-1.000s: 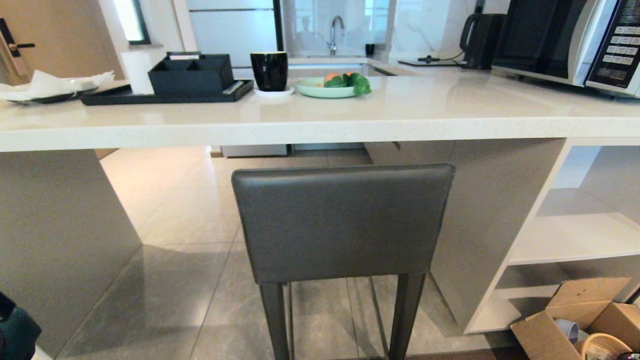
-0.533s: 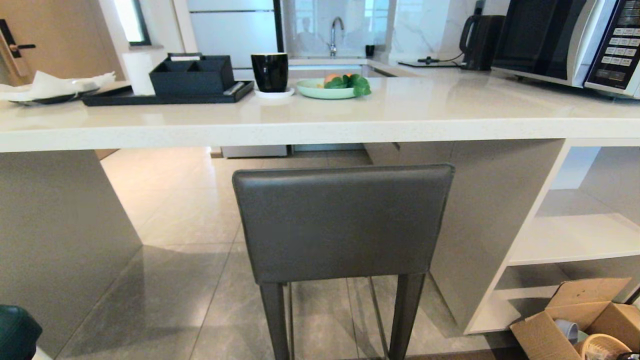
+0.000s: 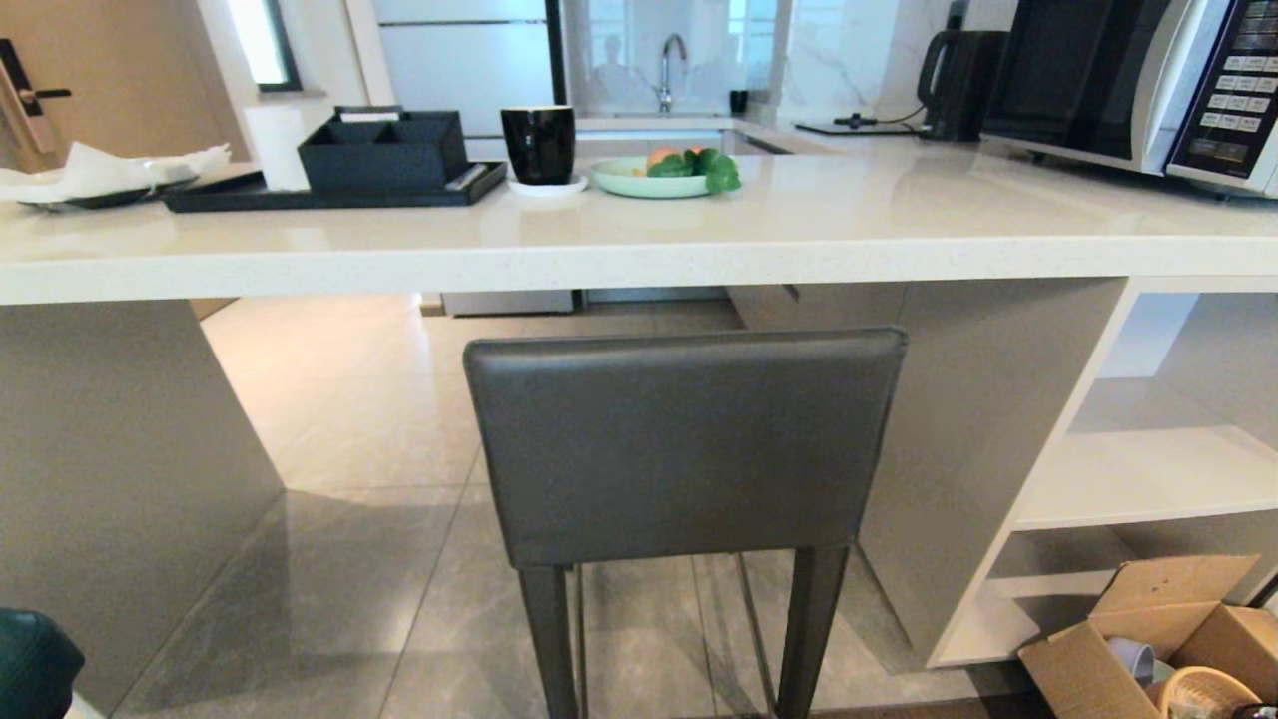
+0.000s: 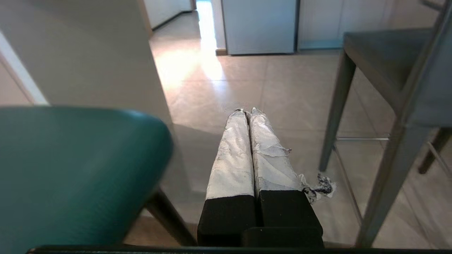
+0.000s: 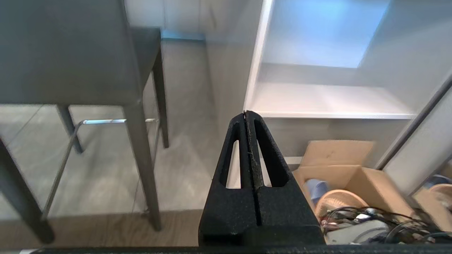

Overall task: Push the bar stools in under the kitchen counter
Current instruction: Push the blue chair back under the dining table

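The dark grey bar stool (image 3: 684, 444) stands straight ahead with its rectangular back just below the front edge of the off-white kitchen counter (image 3: 639, 262). Only a corner of the teal bar stool (image 3: 35, 664) shows at the lower left of the head view. In the left wrist view the teal stool (image 4: 70, 176) fills one side and the grey stool (image 4: 395, 81) the other. My left gripper (image 4: 247, 111) is shut and empty, low between them. My right gripper (image 5: 245, 113) is shut and empty, beside the grey stool's legs (image 5: 141, 155). Neither arm shows in the head view.
An open cardboard box (image 3: 1148, 639) of clutter sits on the floor at the lower right, below white shelves (image 3: 1148, 479). The countertop carries a black tray (image 3: 329, 190), a black cup (image 3: 539, 140), a green plate (image 3: 649, 178) and a microwave (image 3: 1128, 80). A slab end panel (image 3: 120, 479) stands on the left.
The teal shape at the lower left corner has kept its place, and a dark thing that covered its top left has gone from view. The grey stool and the counter keep their places.
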Robot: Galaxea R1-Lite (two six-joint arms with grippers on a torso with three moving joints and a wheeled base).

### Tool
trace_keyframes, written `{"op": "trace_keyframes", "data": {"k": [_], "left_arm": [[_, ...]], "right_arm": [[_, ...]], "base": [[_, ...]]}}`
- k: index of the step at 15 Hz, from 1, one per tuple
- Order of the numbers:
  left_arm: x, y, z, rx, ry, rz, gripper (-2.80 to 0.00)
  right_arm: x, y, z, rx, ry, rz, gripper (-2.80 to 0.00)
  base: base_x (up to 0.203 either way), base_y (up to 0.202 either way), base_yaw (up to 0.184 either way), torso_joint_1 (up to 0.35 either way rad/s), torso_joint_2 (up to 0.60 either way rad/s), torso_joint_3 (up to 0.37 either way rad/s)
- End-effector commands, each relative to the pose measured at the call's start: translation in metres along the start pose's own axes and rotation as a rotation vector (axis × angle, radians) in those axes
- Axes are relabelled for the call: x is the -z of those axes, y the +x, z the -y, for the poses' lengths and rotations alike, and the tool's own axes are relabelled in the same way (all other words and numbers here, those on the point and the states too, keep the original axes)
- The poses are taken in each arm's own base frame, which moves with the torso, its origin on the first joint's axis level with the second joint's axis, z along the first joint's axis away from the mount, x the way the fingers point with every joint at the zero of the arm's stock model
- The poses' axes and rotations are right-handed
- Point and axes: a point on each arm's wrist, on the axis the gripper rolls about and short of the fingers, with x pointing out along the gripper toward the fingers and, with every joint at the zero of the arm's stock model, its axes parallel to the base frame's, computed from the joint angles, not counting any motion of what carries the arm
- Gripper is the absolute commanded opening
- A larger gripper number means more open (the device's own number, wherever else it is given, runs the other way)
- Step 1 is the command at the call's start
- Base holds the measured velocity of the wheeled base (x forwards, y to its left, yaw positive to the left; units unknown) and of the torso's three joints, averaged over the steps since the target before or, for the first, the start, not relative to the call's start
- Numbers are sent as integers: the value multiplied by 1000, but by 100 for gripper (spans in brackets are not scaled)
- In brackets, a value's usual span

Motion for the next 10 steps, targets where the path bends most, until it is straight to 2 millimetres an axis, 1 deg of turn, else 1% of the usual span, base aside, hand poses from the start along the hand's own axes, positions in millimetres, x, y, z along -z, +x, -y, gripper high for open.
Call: {"op": "trace_keyframes", "data": {"k": [1, 3, 5, 6, 7, 9, 10], "left_arm": [[10, 1, 3, 44, -19, 18, -280], [8, 1, 6, 209, -27, 59, -280], [9, 1, 8, 276, -24, 59, -280], [9, 1, 9, 304, -22, 53, -280], [10, 0, 9, 311, -24, 40, -280], [18, 1, 10, 299, -33, -20, -280], [18, 1, 9, 283, -79, -29, -280]], "right_arm": [[17, 10, -3, -30, -4, -14, -280], [39, 25, -7, -56, -16, -37, -280], [69, 41, -12, -68, -35, -39, -280], [80, 45, -14, -77, -32, -57, -280], [82, 45, -14, -81, -14, -61, -280], [78, 45, -14, -71, 55, -48, -280], [78, 45, -14, -69, 63, -46, -280]], "base": [[0, 0, 0, 0, 0, 0], [0, 0, 0, 0, 0, 0], [0, 0, 0, 0, 0, 0], [0, 0, 0, 0, 0, 0], [0, 0, 0, 0, 0, 0], [0, 0, 0, 0, 0, 0], [0, 0, 0, 0, 0, 0]]}}
